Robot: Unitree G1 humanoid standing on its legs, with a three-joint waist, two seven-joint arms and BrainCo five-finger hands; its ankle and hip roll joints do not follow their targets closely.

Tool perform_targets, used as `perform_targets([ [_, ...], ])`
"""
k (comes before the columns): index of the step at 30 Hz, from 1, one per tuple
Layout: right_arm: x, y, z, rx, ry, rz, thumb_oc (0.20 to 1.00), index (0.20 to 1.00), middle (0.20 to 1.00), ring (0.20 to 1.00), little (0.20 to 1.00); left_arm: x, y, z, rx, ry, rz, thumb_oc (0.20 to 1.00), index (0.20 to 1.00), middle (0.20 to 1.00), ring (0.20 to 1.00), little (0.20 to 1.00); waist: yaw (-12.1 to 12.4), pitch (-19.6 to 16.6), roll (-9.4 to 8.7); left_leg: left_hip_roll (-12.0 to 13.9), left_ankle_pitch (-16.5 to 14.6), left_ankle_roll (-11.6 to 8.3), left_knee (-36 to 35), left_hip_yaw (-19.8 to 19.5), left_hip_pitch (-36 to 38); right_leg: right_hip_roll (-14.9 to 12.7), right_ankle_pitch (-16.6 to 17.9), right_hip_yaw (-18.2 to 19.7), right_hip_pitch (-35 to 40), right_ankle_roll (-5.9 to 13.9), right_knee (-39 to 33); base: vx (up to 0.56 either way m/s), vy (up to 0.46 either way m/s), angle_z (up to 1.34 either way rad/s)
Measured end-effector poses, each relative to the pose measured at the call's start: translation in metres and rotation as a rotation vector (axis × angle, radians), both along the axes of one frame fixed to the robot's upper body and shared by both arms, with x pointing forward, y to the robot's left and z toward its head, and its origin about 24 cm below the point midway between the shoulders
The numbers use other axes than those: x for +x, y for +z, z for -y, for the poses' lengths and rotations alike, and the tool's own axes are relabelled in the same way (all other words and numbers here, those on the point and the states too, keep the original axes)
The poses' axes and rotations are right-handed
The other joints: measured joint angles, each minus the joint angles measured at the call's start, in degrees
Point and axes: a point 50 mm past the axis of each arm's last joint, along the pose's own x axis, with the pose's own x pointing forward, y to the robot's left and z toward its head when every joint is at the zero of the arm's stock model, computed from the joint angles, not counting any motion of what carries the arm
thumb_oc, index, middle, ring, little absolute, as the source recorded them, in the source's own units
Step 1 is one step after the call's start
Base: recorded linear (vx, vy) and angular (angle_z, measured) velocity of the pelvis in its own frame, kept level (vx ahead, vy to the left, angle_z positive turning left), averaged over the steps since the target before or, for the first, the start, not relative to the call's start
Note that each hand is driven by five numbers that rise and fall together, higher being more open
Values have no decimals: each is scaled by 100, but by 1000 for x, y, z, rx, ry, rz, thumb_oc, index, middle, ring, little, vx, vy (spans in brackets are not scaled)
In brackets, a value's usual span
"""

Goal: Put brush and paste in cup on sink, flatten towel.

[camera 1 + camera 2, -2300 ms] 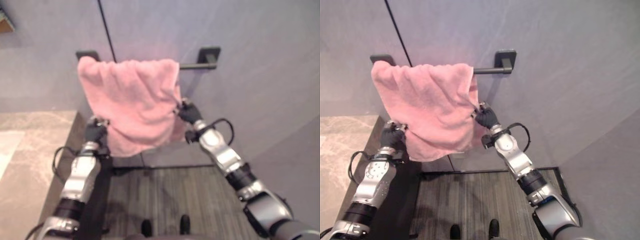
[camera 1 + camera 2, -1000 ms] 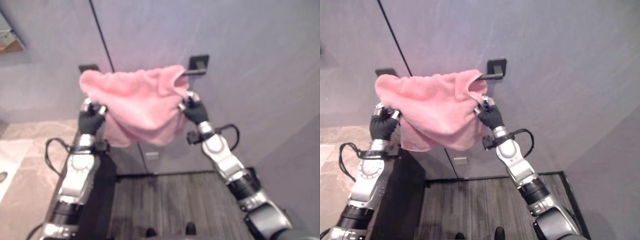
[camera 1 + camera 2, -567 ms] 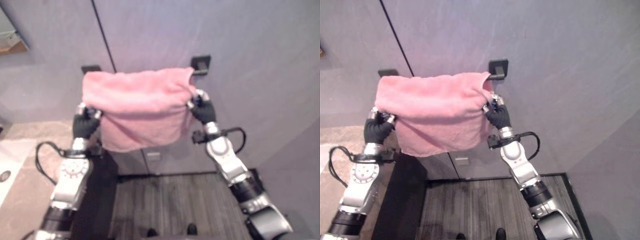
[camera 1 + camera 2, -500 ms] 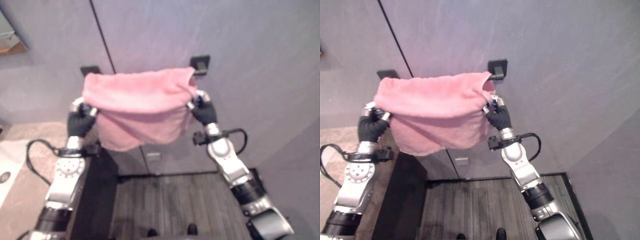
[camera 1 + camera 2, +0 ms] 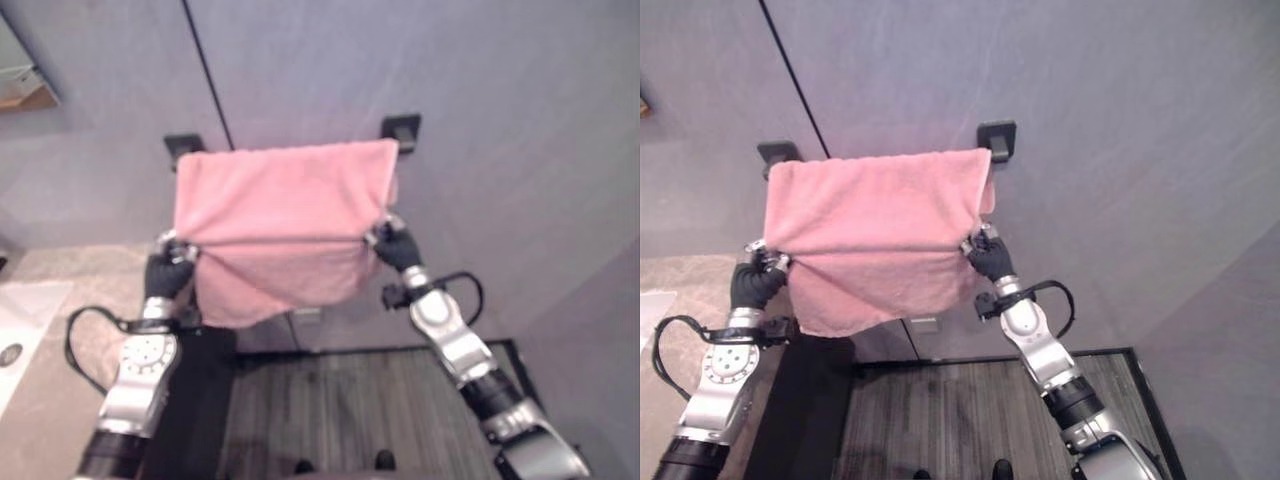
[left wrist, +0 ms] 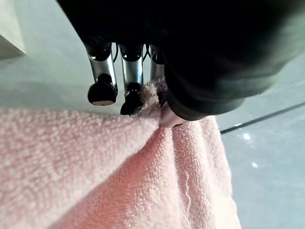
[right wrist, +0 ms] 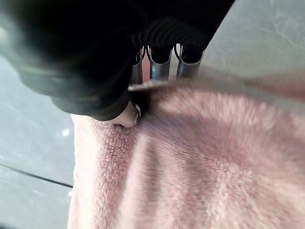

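Towel (image 5: pixel 880 225), pink, hangs over the dark wall rail (image 5: pixel 992 143) at centre frame in the eye views, spread nearly the full span between the rail's two brackets. Its front layer is drawn taut into a straight horizontal fold line running between my two hands; below that line a looser flap sags, lowest toward the left of the frame.

My left hand (image 5: pixel 753 282) sits at the left end of the fold, centre-left of frame, fingers (image 6: pixel 130 90) and thumb pinched on the towel's edge; the wrist view shows the terry cloth gathered into a crease right at the thumb. My right hand (image 5: pixel 986 255) sits at the right end, just right of centre, likewise clamped on the cloth, thumb pressed into the pile with the fingers (image 7: pixel 159 64) behind the edge.

Grey wall panels (image 5: pixel 1120 150) fill the background. Beige countertop (image 5: pixel 40 400) lies at lower left, dark striped floor (image 5: pixel 940 420) at bottom centre.
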Motion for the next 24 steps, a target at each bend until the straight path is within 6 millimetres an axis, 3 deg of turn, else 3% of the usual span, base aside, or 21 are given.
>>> perform_targets([
  [3,2,-9,4,-7,-18,-40,592,592,592,592,592,0,-7,-2,-6,15,-35,200,200,200,200,200,-1,0,0,2,-2,0,-1,-3,55,2,-4,-4,51,-1,-1,0,0,0],
  [4,2,-12,5,-11,-22,-50,730,730,730,730,730,0,-9,-3,-7,17,-41,238,238,238,238,238,1,0,0,1,-2,1,-2,-4,60,1,-7,-4,56,-1,-1,0,0,0],
  [5,1,-14,6,-13,-24,-61,1000,1000,1000,1000,1000,0,-10,-3,-7,21,-49,834,834,834,834,834,2,0,0,1,-2,1,-2,-3,60,0,-7,-3,56,-1,-1,0,0,0],
  [6,0,-16,6,-13,-24,-68,1000,1000,1000,1000,1000,0,-11,-4,-2,23,-56,1000,1000,1000,1000,1000,2,0,0,2,-2,1,-2,-6,62,0,-8,-5,59,-1,-1,0,0,0],
  [18,0,-18,15,-28,-51,-73,1000,1000,1000,1000,1000,-7,-22,-9,120,18,-152,1000,1000,1000,1000,1000,-3,0,1,4,-3,1,-2,-3,62,0,-23,-5,59,2,-1,-6,-4,0],
  [21,-1,-29,33,-32,-121,-119,1000,1000,1000,1000,1000,-21,-53,-22,155,55,-300,1000,1000,1000,1000,1000,-10,-22,40,7,-4,2,0,34,74,0,-35,23,54,17,-1,-58,-40,-5],
  [24,-4,-35,48,-44,-171,-147,1000,1000,1000,1000,1000,-33,-69,-26,145,75,-381,1000,1000,1000,1000,1000,-10,-21,41,9,-6,2,-3,31,70,3,-45,20,53,27,-1,-22,-25,0],
])
